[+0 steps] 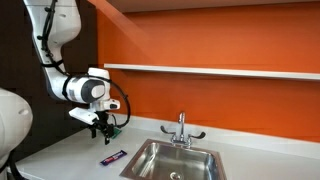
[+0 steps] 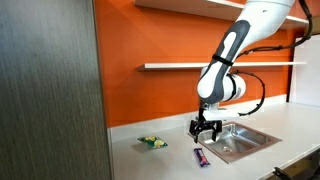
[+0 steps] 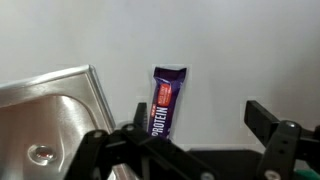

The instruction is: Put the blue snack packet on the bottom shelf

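Dark blue wrapper: the packet (image 3: 167, 100) lies flat on the white counter (image 3: 240, 50), directly under the gripper (image 3: 195, 126) and not held. In the wrist view the jaws stand wide apart and empty. The packet sits in the gap between them, nearer one finger than the other, with its long axis pointing away from the camera. The sink (image 3: 45, 120) edge is just beside the packet. In both exterior views the gripper (image 1: 103, 127) (image 2: 206, 136) hovers above the packet (image 1: 113, 156) (image 2: 201, 157), clear of it.

Step in hand, as judged: the approach before the pick; nothing is lifted.

The next move calls for a straight descent with the fingers straddling the packet's narrow width and a slight sideways correction to centre it. The jaws then close. The wrapper is thin and lies low, so the fingertips must come almost to the counter. After that comes a lift well above the gripper to the shelf (image 1: 210, 70) (image 2: 225, 66).
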Available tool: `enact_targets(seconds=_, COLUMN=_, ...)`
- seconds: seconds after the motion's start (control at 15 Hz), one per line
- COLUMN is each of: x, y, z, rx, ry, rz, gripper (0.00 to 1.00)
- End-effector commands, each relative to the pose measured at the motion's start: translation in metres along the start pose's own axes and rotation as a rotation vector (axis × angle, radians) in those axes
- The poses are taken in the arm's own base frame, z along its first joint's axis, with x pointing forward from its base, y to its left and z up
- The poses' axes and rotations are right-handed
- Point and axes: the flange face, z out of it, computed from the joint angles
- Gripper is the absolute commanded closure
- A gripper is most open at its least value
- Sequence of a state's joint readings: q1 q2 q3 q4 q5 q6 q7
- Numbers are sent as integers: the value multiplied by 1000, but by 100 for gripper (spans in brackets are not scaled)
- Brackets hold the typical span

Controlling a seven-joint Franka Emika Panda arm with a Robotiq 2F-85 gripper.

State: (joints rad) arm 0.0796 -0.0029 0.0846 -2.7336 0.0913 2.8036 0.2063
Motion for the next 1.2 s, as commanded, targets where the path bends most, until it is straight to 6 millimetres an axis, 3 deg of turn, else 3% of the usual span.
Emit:
enact_targets(seconds=0.0, x=19, y=11, z=34, rx=0, ry=2, rz=-18, gripper=0)
enact_targets(seconds=0.4, x=49, y=19, z=75, rx=-10, ry=-37, rz=-30, gripper=0)
enact_targets(seconds=0.8, x=75, y=22, z=98, rx=-13, ry=-55, rz=-21, gripper=0)
enact_targets(seconds=1.13, x=84, y=24, z=112, rx=-12, ry=-77, rz=-8, gripper=0)
